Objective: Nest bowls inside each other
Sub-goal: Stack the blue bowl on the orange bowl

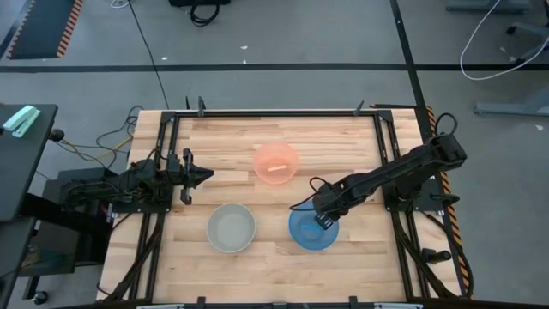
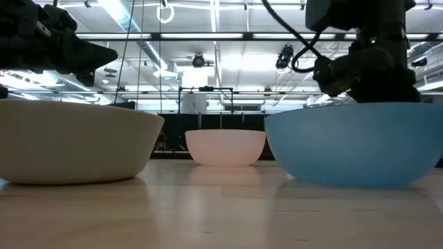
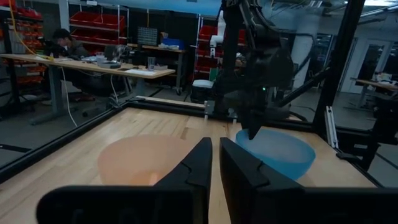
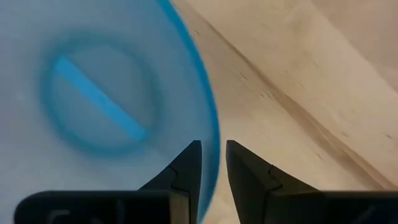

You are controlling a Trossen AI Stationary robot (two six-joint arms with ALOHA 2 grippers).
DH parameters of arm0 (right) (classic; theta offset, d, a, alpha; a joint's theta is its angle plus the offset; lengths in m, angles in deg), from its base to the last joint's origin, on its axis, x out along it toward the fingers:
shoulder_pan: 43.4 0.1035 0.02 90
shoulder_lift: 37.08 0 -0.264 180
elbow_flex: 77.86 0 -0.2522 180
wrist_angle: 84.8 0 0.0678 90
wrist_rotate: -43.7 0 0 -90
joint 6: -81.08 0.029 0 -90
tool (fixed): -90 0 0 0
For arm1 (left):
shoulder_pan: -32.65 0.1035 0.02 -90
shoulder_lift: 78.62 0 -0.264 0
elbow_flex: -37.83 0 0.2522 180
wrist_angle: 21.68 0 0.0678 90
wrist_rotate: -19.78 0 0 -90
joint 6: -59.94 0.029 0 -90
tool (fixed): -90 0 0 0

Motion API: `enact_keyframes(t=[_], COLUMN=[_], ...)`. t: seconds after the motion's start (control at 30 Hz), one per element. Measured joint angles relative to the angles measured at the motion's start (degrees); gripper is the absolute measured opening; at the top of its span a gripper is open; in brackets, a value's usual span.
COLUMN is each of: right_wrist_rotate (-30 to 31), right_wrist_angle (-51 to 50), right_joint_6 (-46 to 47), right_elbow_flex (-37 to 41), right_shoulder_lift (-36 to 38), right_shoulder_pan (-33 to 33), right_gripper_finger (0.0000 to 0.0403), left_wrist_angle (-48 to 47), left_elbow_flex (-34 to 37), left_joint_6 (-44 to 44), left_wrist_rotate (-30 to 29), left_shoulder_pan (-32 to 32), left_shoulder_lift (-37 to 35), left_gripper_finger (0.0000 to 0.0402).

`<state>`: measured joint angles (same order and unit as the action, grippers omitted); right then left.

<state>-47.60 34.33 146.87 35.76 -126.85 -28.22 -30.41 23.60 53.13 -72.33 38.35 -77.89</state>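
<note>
bowls: 3 | pink bowl (image 1: 275,162): 1 | blue bowl (image 1: 310,232): 1 | grey-white bowl (image 1: 232,228): 1

You have a light wooden surface (image 1: 274,257) framed by black rails. Around it lies grey floor, with a black-and-orange striped mat (image 1: 43,26) at the far left corner and a white cable (image 1: 497,47) looping at the far right. Beyond the surface, a person (image 3: 65,43) sits at a long desk (image 3: 93,65), with red shelving (image 3: 99,22) behind.
</note>
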Motion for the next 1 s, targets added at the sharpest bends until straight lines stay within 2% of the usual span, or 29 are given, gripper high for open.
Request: enact_keyframes(t=[0.37,0.7,1.0], right_wrist_rotate=[-0.67,3.45,5.08], right_wrist_angle=[7.32,7.59,7.01], right_joint_6=[-4.78,-7.41,-10.63], right_elbow_flex=[-0.24,-0.07,-0.76], right_shoulder_lift=[-6.67,-2.92,-2.59], right_shoulder_pan=[-0.2,-0.39,-3.81], right_gripper_finger=[0.0078,0.0013,0.0012], left_wrist_angle=[-0.73,-3.3,-3.8], left_elbow_flex=[0.0,-0.01,-0.06], left_joint_6=[-1.06,-5.32,-7.63], left_wrist_rotate=[0.0,0.11,0.17], left_shoulder_pan=[0.0,0.01,0.0], left_shoulder_lift=[0.0,0.02,0.02], left_gripper_finger=[0.0029,0.0032,0.0025])
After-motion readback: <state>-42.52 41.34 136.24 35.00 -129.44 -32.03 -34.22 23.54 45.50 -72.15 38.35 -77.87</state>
